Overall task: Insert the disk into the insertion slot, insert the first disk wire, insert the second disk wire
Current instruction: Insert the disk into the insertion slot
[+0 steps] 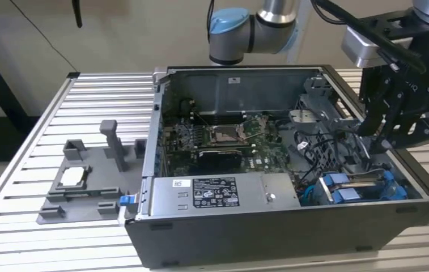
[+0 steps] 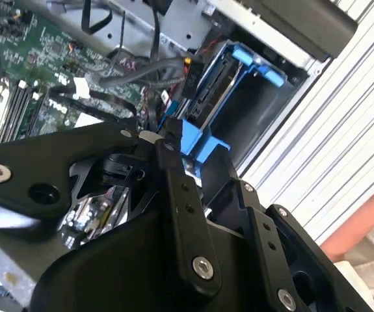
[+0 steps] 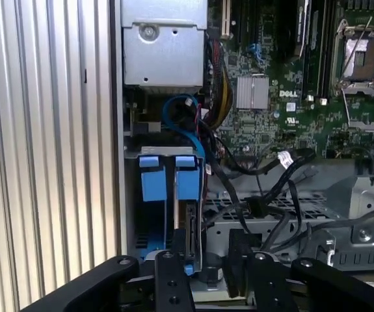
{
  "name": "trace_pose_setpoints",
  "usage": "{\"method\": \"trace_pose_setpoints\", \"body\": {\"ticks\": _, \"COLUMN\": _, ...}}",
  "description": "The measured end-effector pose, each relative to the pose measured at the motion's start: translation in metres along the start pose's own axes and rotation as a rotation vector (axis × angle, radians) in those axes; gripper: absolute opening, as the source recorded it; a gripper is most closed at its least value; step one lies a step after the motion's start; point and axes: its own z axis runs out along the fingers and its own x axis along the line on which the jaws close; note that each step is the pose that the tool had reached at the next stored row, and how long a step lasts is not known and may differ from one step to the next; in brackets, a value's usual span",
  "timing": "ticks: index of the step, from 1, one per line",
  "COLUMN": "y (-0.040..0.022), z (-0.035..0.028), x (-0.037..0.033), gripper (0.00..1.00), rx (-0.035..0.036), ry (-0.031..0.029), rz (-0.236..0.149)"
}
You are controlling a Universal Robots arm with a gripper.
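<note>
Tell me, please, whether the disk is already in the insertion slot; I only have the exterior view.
Observer: Yes; in the first wrist view the disk stands on edge inside the insertion slot.
Operator: Are any wires near it?
Observer: Black cables run beside the slot; whether one is plugged in, I cannot tell.
Operator: And the gripper?
Observer: In the second wrist view the gripper hangs above the disk's blue frame.

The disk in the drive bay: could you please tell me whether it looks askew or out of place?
Nothing stands out: the disk sits straight in the insertion slot, and black cables lie loose beside it.
</note>
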Motion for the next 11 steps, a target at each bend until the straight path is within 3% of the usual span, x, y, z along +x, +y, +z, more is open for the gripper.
{"method": "trace_pose_setpoints", "body": {"ticks": 1, "y": 0.0001, "z": -0.0001, "x": 0.0, "gripper": 0.4, "rx": 0.0192, "ry": -0.0021, "rz": -0.003}}
{"method": "trace_pose_setpoints", "body": {"ticks": 2, "y": 0.0, "z": -0.0001, "x": -0.0003, "gripper": 0.4, "rx": 0.0322, "ry": -0.0033, "rz": -0.007}}
{"method": "trace_pose_setpoints", "body": {"ticks": 3, "y": 0.0001, "z": 0.0004, "x": -0.0008, "gripper": 0.4, "rx": 0.04, "ry": -0.0039, "rz": -0.011}}
{"method": "trace_pose_setpoints", "body": {"ticks": 11, "y": 0.0006, "z": 0.0077, "x": -0.0064, "gripper": 0.4, "rx": 0.081, "ry": -0.0096, "rz": -0.055}}
